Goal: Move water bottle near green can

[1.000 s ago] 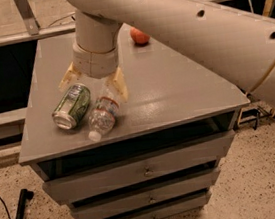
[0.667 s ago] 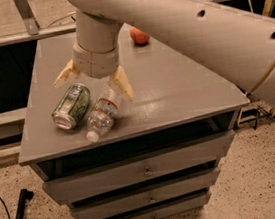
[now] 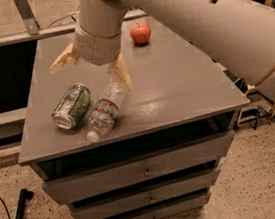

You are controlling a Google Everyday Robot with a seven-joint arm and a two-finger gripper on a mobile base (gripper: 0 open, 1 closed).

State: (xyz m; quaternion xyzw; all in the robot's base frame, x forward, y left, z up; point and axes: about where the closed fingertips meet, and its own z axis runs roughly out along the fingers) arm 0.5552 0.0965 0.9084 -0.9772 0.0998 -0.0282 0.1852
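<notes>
On the grey cabinet top (image 3: 175, 86), water bottle (image 3: 105, 113) beside green can (image 3: 71, 106), below wide-open, empty gripper (image 3: 90, 76).

Clad throughout in smooth cream-white shells, thick and tubular. Pierced along the long link by small dark round holes. Crossed by a thin tan seam line at a joint on the right. Narrows into a stout cylindrical wrist ringed by a fine groove. Ends in the end effector (image 3: 90, 77), hanging over the left half of the surface (image 3: 185, 90), with two flat, tapered, tan fingers (image 3: 121, 73) splayed wide apart.
</notes>
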